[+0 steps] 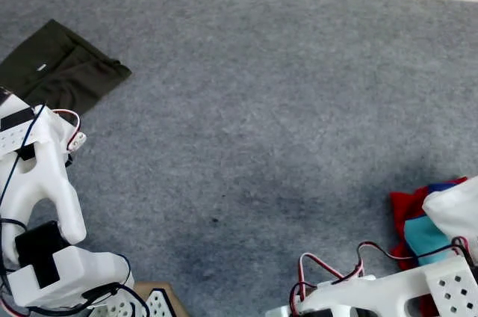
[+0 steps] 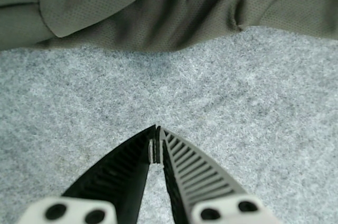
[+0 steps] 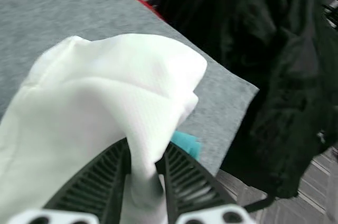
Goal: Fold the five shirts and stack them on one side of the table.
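closest in the left wrist view is the left end effector (image 2: 157, 142), its jaws closed tip to tip on themselves, low over the grey felt-like desk (image 2: 253, 92). just past its tips lies the dark olive shirt (image 2: 158, 7), rumpled in soft folds on the desk and apart from the jaws. from the high view that same olive shirt (image 1: 61, 66) sits at the far left corner of the desk, lying flat with a few creases, and the white left arm (image 1: 37, 182) stands beside it along the left edge. the right end effector (image 3: 145, 150) is clamped on the white shirt (image 3: 105, 102): a bunch of the fabric is pinched between its ribbed jaws while the rest billows up in front of the wrist camera. under the white cloth a bit of a teal shirt (image 3: 186, 146) peeks out, and a sliver of a red shirt (image 3: 148, 5) shows farther off near the desk's edge. beyond that edge hangs a mass of black fabric (image 3: 274, 76). in the high view the white shirt (image 1: 457, 212) is at the right edge of the desk, over the teal shirt (image 1: 424, 238), which lies on the red shirt (image 1: 407, 208). the right arm (image 1: 388, 291) stretches along the near edge to this pile.
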You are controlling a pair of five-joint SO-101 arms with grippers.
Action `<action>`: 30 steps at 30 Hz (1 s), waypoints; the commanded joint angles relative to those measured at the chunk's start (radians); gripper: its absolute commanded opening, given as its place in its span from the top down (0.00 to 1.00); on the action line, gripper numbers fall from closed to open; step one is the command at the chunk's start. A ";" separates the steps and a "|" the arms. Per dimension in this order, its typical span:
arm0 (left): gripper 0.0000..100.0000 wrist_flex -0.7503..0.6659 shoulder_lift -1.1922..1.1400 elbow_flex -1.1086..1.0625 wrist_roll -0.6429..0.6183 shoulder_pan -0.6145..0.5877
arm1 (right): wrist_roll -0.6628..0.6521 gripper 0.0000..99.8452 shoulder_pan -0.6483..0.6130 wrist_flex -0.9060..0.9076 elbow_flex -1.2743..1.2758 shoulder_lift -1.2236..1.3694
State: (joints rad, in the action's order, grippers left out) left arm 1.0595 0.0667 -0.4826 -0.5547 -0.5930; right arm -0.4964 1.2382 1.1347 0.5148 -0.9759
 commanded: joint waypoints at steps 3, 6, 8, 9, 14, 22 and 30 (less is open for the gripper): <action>0.99 -0.011 0.004 -0.001 -0.003 0.022 | -0.192 0.99 0.050 -0.102 0.171 -0.053; 0.99 -0.011 0.004 -0.001 -0.003 0.022 | -0.221 0.99 0.077 -0.205 0.315 -0.094; 0.99 -0.011 0.004 -0.001 -0.003 0.022 | -0.224 0.99 0.094 -0.288 0.410 -0.128; 0.99 -0.011 0.004 -0.001 -0.003 0.022 | -0.224 0.99 0.111 -0.318 0.447 -0.143; 0.99 -0.011 0.004 -0.001 -0.003 0.022 | -0.224 0.99 0.199 -0.469 0.616 -0.213; 0.99 -0.011 0.004 -0.001 -0.003 0.022 | -0.284 0.93 0.219 -0.575 0.736 -0.237; 0.99 -0.011 0.004 -0.001 0.068 0.022 | -0.213 0.78 0.153 -0.475 0.618 -0.239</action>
State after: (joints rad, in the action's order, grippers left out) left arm 1.0595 0.0667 -0.4826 -0.5040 -0.5900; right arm -0.7327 1.4285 0.5976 1.2390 -1.1922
